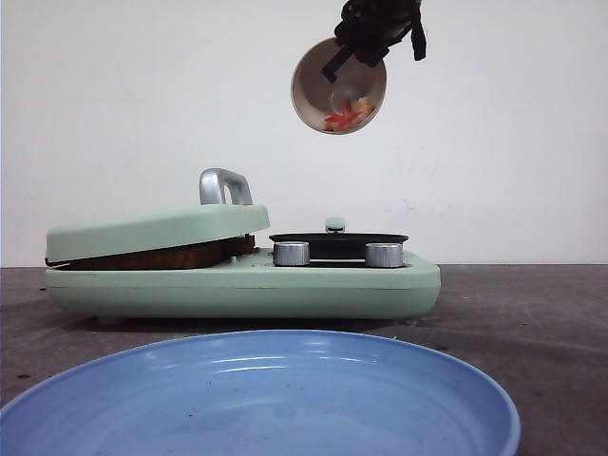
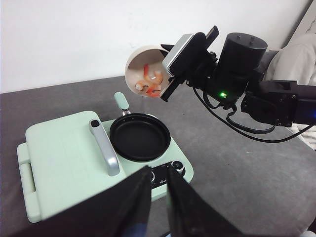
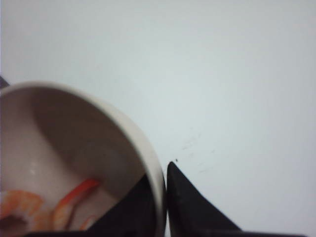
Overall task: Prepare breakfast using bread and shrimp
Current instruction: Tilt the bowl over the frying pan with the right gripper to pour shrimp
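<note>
Printing near the knobs [image 2: 177,168] of the green cooker [image 2: 64,168] is too small to read. Bread [image 1: 157,255] lies flat under the closed lid [image 1: 157,230], only its brown edge showing, long side running left to right in the front view. The right gripper [image 2: 170,64] pinches the rim of a white bowl [image 2: 145,69] with shrimp [image 2: 150,84], tipped on its side above the black pan [image 2: 139,137], mouth toward the camera. The left gripper [image 2: 159,197] has its fingers slightly apart and holds nothing. A blue plate [image 1: 285,399] sits in front.

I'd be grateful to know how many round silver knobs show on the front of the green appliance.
2: left knob and right knob, side by side below the black pan, on the appliance.
</note>
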`<control>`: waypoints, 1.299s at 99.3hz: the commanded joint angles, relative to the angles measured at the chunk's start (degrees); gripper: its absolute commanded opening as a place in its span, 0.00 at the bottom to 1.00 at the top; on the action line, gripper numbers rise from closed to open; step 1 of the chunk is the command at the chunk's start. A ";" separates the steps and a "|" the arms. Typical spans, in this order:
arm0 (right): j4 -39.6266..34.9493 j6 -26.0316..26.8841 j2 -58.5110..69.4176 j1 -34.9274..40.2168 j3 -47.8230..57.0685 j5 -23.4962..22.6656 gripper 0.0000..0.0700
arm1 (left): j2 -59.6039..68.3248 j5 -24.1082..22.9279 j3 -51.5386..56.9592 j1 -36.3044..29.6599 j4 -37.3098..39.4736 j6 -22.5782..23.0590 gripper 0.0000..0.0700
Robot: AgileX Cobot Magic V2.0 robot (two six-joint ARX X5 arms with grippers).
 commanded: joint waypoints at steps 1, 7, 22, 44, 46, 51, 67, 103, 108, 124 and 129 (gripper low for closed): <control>1.64 -3.98 1.29 0.52 1.27 0.20 0.01 | 0.20 -0.11 1.20 -0.31 0.31 0.68 0.00; 2.08 -5.44 1.29 0.63 1.27 0.22 0.01 | 0.15 -0.11 1.20 -0.31 0.33 0.70 0.00; 3.67 -8.41 1.29 0.98 1.27 0.22 0.01 | 0.15 -0.11 1.20 -0.31 0.26 0.68 0.00; 5.97 -12.37 1.27 1.53 1.27 0.17 0.01 | 0.11 -0.09 1.20 -0.31 -0.07 0.68 0.00; 6.10 -12.79 1.27 1.57 1.27 0.17 0.01 | 0.09 -0.11 1.22 -0.31 -0.09 0.68 0.00; 6.40 -13.68 1.27 1.75 1.27 0.17 0.01 | 0.09 -0.11 1.22 -0.31 -0.07 0.68 0.00; 8.61 -16.13 1.27 1.77 1.27 -0.13 0.01 | 0.09 -0.11 1.20 -0.31 -0.07 0.68 0.00; 13.60 -20.26 1.27 1.88 1.27 -0.28 0.01 | 0.09 -0.11 1.20 -0.31 -0.13 0.68 0.00; 13.57 -20.35 1.27 2.10 1.27 -0.26 0.01 | 0.09 -0.11 1.20 -0.31 -0.24 0.68 0.00; 13.57 -20.35 1.27 2.16 1.27 -0.24 0.01 | 0.09 -0.11 1.20 -0.31 -0.81 0.68 0.00; 13.55 -20.24 1.27 2.16 1.27 -0.11 0.01 | 0.09 -0.11 1.20 -0.31 -0.92 0.68 0.00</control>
